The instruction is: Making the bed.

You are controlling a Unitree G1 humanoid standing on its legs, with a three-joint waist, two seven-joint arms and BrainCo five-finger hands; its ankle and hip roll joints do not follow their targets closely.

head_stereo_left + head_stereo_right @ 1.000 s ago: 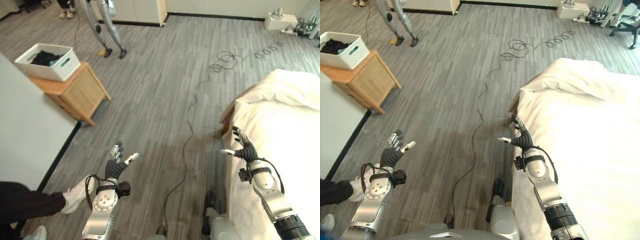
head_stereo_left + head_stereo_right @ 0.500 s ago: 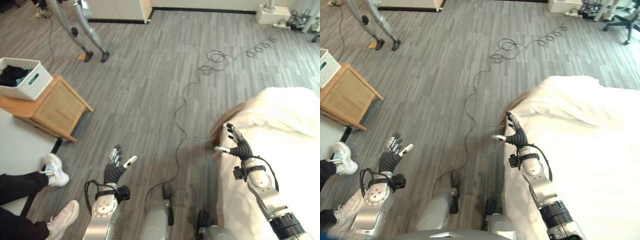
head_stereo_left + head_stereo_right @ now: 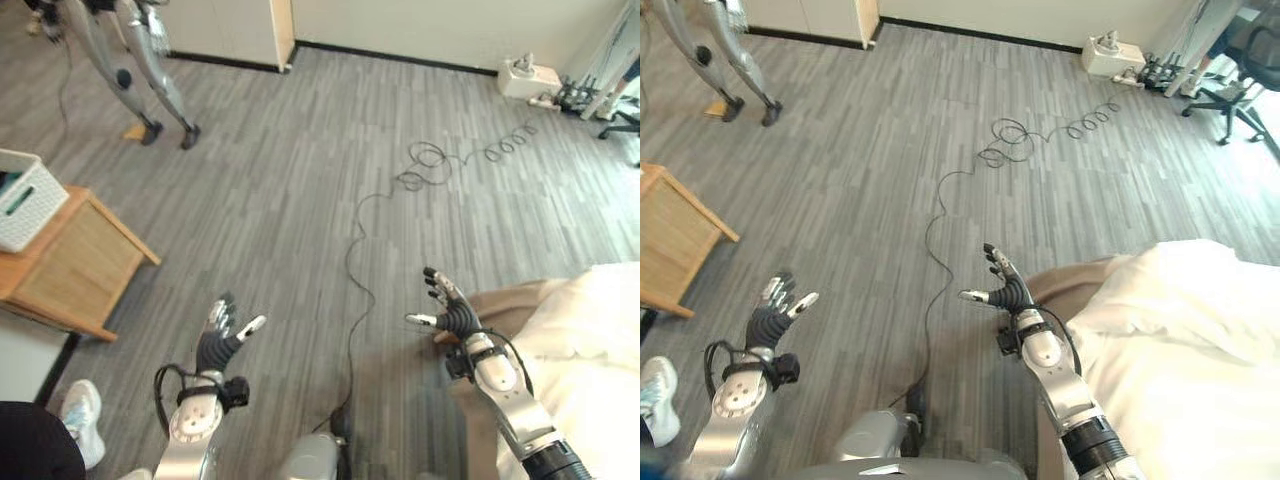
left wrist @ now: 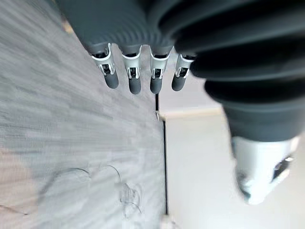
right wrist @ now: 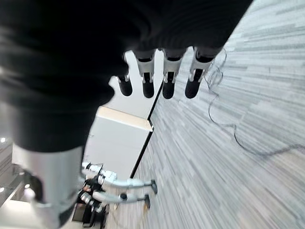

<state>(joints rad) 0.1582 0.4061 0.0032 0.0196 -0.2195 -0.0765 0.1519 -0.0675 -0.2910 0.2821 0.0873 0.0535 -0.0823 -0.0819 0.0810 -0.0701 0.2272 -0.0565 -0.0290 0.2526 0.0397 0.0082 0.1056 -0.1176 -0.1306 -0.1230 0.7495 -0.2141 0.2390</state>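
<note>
Both hands, left hand (image 3: 222, 338) and right hand (image 3: 447, 314), open and empty; reaching blind could miss the bed (image 3: 1200, 340) beside the right one

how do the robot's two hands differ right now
The left hand is raised over bare floor, away from the bed; the right hand is raised beside the bed's corner. The left hand sits nearer the wooden cabinet. Both are open with straight fingers and hold nothing.

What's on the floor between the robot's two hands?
Grey wood-look floor with a thin black cable trailing across it, seen in the left eye view. Left hand and right hand both hang open, holding nothing.
</note>
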